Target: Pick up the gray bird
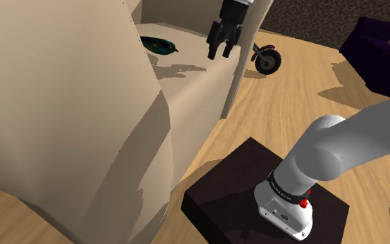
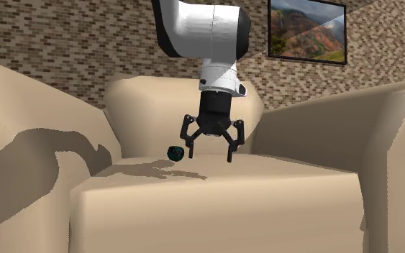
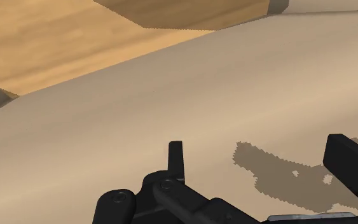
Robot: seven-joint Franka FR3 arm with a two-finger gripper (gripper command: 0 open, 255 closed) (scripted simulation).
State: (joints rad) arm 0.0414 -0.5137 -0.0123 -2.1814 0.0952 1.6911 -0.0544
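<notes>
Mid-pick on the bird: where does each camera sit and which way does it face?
Shoulder view: beside and behind the dark stand, looking down over the beige sofa; shows the white arm and the open claw over the seat.
Second exterior view: low in front of the sofa, facing its back and the brick wall; arm and claw come from above.
Wrist view: on the hand, looking down at the seat past both fingers.
Shared: both exterior views show the teal bird on the seat, apart from the claw.
</notes>
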